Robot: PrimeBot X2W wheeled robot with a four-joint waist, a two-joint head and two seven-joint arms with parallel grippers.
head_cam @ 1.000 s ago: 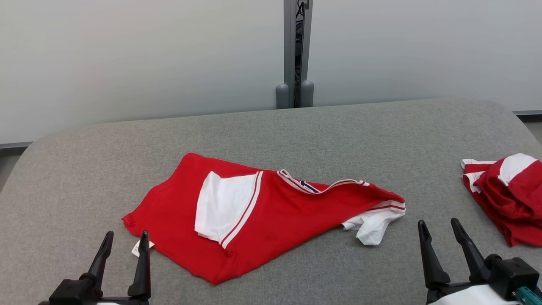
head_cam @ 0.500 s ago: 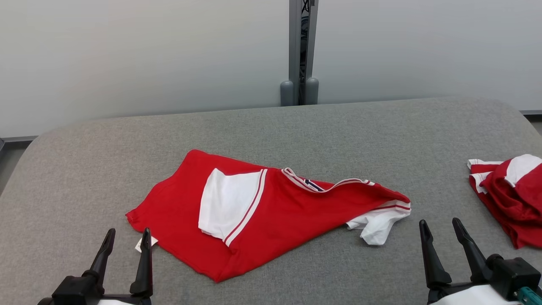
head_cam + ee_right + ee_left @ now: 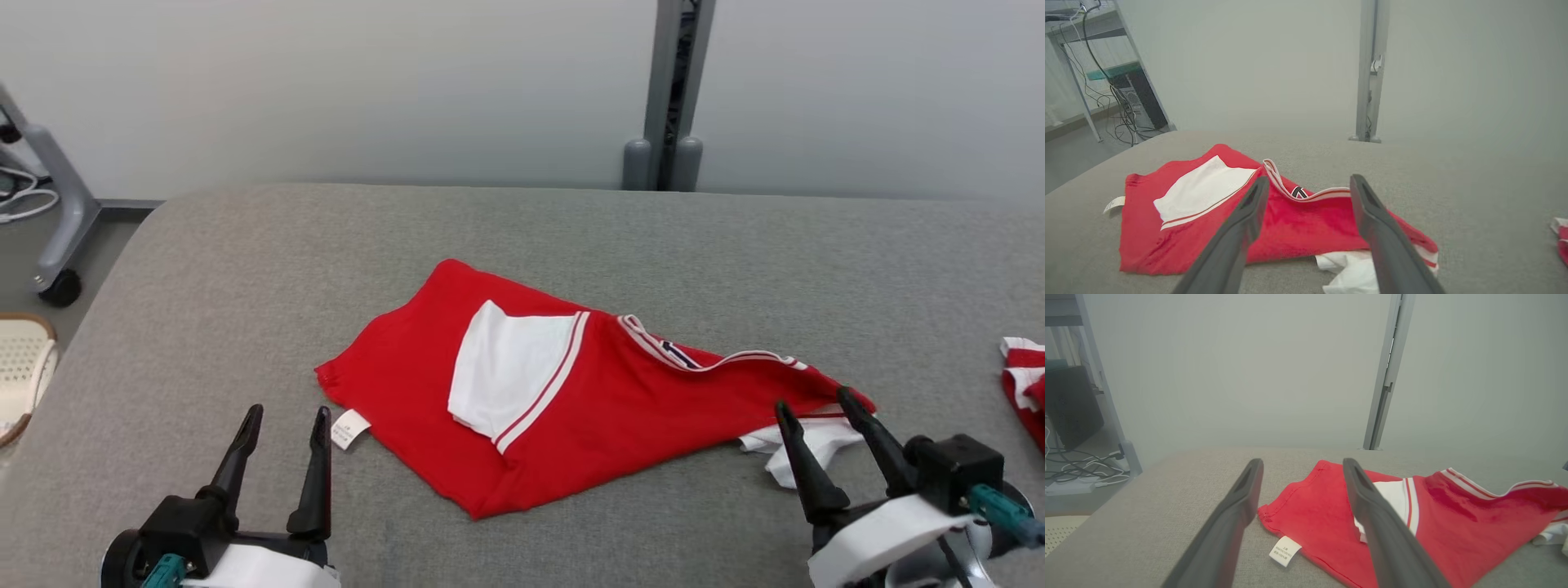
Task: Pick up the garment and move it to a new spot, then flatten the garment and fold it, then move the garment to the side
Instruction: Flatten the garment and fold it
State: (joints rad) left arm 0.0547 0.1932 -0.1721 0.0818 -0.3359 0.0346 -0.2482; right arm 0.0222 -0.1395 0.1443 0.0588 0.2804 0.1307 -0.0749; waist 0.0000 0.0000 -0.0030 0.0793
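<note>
Both sets of jaws spread wide, holding nothing: left gripper (image 3: 288, 412) just beside the label (image 3: 351, 427), right gripper (image 3: 814, 400) at the shirt's (image 3: 620, 416) right end. Shirt's crumpled mid-surface (image 3: 245, 269), toward the near edge. Soft, light, floppy, I'd say, so pinch hem (image 3: 1267, 510) corner and collar (image 3: 1306, 192) end. Left wrist view gives hem stitching; right wrist view, the bunched white sleeve (image 3: 1351, 265).

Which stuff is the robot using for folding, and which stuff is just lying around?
For the job: red garment, left claw, right claw, grey table.
Just lying about: second red-and-white cloth, pale basket, wheeled stand.
</note>
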